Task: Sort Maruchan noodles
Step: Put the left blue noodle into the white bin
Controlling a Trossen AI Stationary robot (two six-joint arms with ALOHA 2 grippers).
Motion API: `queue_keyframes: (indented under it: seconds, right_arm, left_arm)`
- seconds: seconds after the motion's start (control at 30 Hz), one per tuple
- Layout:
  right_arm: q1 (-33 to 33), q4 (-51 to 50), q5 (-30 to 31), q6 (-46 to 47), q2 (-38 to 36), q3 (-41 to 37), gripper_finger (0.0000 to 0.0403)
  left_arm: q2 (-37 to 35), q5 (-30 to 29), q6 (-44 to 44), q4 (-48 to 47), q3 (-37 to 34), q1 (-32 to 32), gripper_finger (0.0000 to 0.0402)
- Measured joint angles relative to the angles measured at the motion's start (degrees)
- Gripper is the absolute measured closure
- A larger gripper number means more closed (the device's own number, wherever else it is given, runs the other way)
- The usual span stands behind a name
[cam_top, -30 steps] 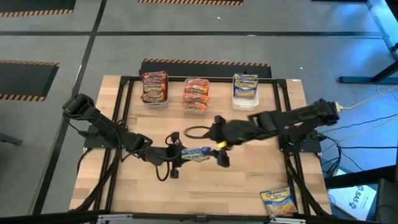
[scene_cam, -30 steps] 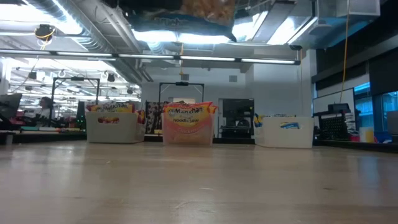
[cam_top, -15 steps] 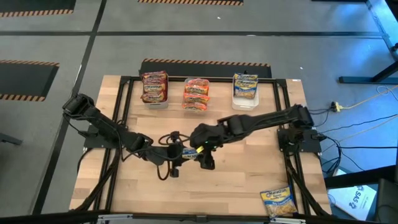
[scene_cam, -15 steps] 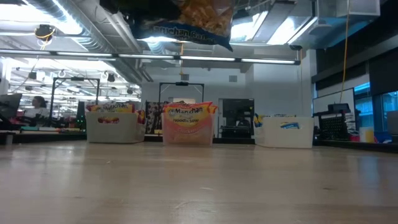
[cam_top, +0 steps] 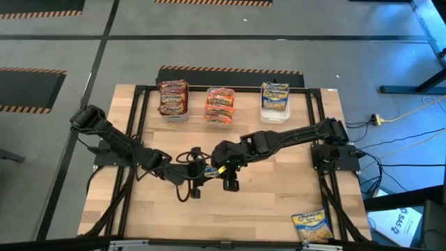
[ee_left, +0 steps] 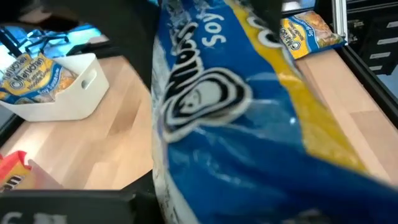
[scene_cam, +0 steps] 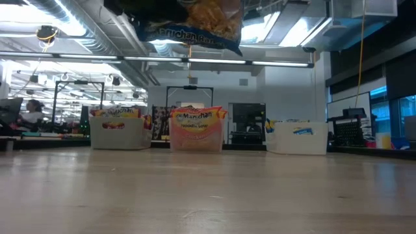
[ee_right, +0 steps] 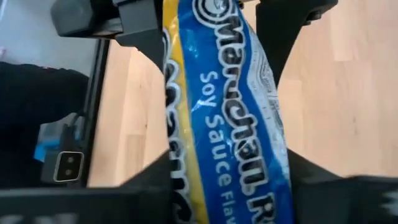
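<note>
We have the blue soy-sauce packet (ee_right: 227, 118) clamped between our left gripper (cam_top: 197, 172) and right gripper (cam_top: 221, 169) mid-handover above the table; next, we judge, the left must let go.

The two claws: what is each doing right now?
Left gripper: shut on the blue noodle packet.
Right gripper: shut on the same packet.

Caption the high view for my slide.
Both grippers meet at a blue packet mid-table; three bins behind.
</note>
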Motion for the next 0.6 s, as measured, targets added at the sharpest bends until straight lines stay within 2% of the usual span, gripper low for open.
queue_keyframes:
  seconds: [0.1,0.13,0.37,0.6]
  right_arm:
    - [0.01,-0.05,0.49,-0.36,-0.13,0.00,0.0307]
    - [0.01,0.02,0.07,-0.47,-0.21,0.00,0.0315]
    - [0.47,-1.44,1.12,-1.55,-1.24,-0.03,0.0315]
    - [2.10,-9.32,7.20,-2.69,-8.66,-0.04,0.0315]
  left_arm:
    - [0.00,0.45,0.09,-0.09,0.00,-0.02,0.0254]
    - [0.00,0.38,0.40,-0.03,0.00,-0.07,0.0250]
    - [-0.48,-1.85,0.85,-0.79,0.02,-0.88,0.0218]
    - [-9.36,-7.13,1.43,-6.96,0.09,-4.75,0.0201]
